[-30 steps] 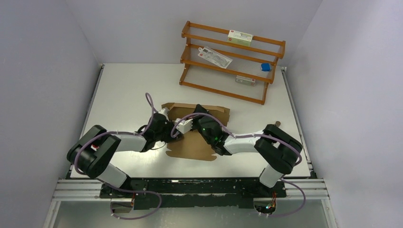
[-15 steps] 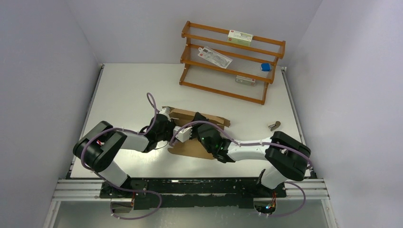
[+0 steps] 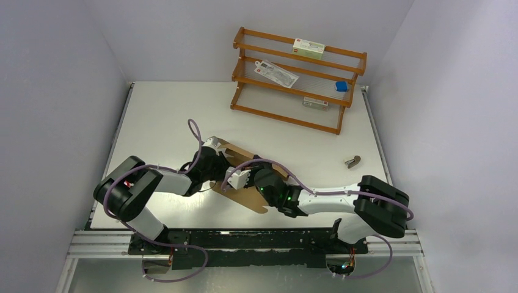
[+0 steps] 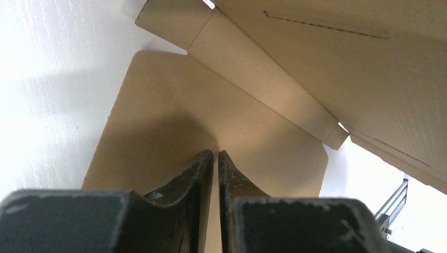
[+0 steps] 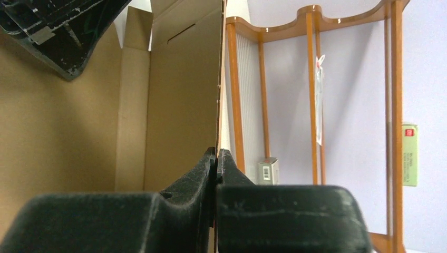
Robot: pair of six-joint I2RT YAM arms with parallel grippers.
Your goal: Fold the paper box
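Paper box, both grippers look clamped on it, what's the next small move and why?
Probably swing the right gripper toward the left gripper, bending its panel along the crease. Both pinch the paper box, which is on the table with its side panels only half folded.

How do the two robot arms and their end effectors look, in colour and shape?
The left arm and right arm have white links, bulky black joints and looping lilac cables. The left end effector and right end effector have dark tapering fingers.

Bright even light, soft shadows, blurred foreground
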